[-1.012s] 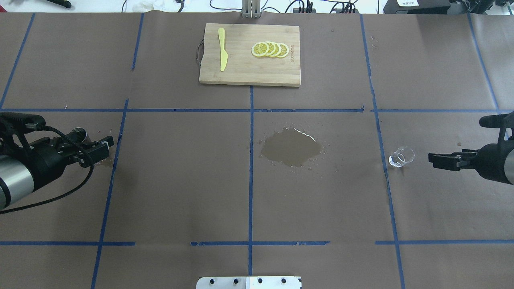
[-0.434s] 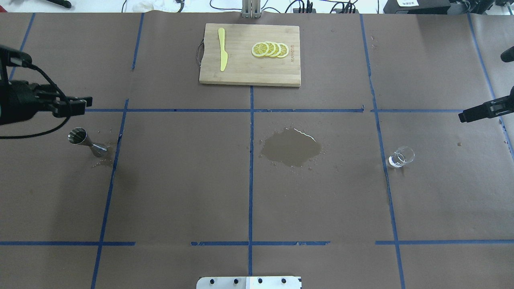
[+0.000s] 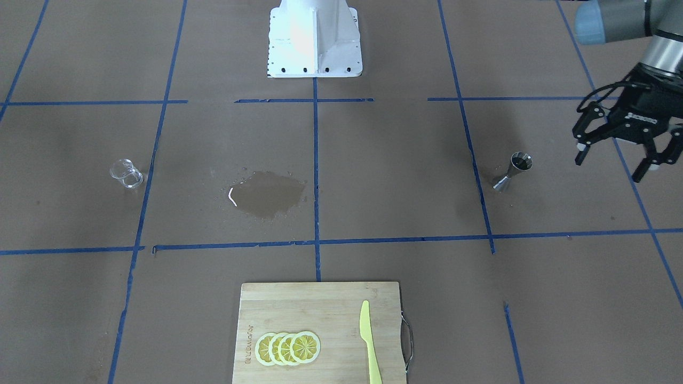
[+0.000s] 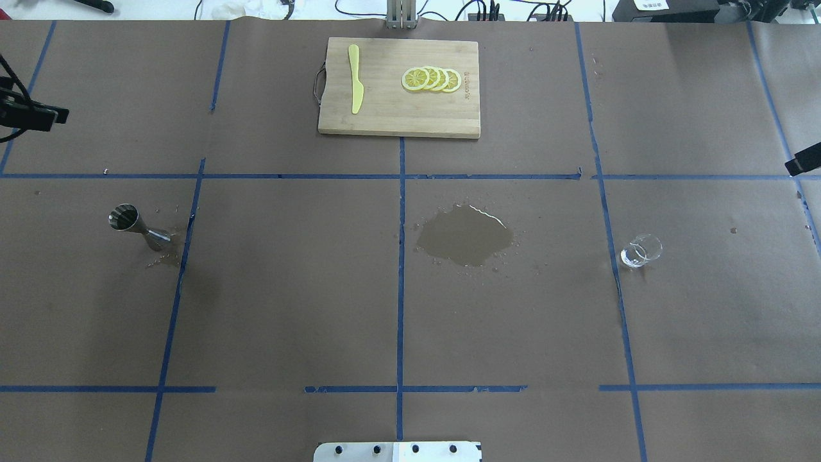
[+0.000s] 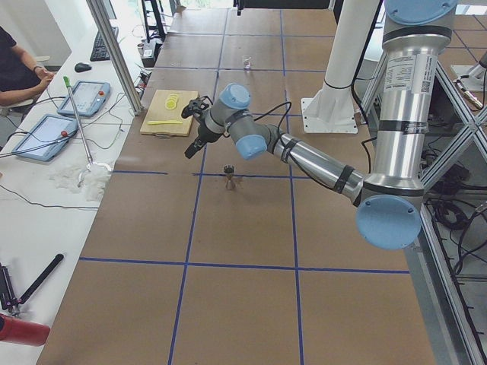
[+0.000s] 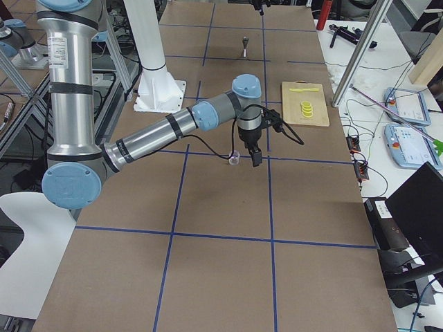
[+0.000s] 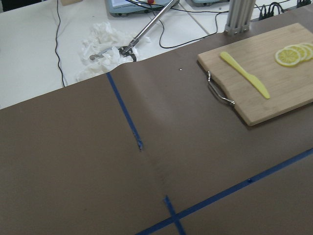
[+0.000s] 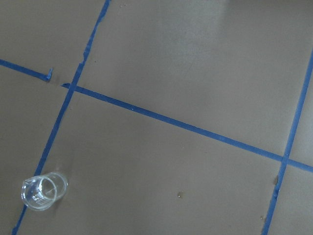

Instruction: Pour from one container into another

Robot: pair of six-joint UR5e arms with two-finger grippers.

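Observation:
The small clear glass cup (image 4: 641, 250) stands upright on the brown paper at the right, also low left in the right wrist view (image 8: 43, 192). The steel hourglass jigger (image 4: 138, 228) stands upright at the left on a small wet patch, free of any gripper (image 3: 512, 170). My left gripper (image 3: 613, 160) hovers open and empty, raised to the outer side of the jigger. Only a black tip of my right gripper (image 4: 805, 160) shows at the right edge, well clear of the cup; its jaws are open.
A dark puddle (image 4: 465, 235) lies on the paper between the two containers. A wooden cutting board (image 4: 385, 119) at the far middle carries a yellow knife (image 4: 355, 77) and lemon slices (image 4: 431, 79). The robot base (image 3: 314, 37) is at the middle of the near table edge.
The left gripper has drawn back from the jigger toward the far left edge, leaving it standing alone. The right gripper has pulled away from the glass cup toward the right edge.

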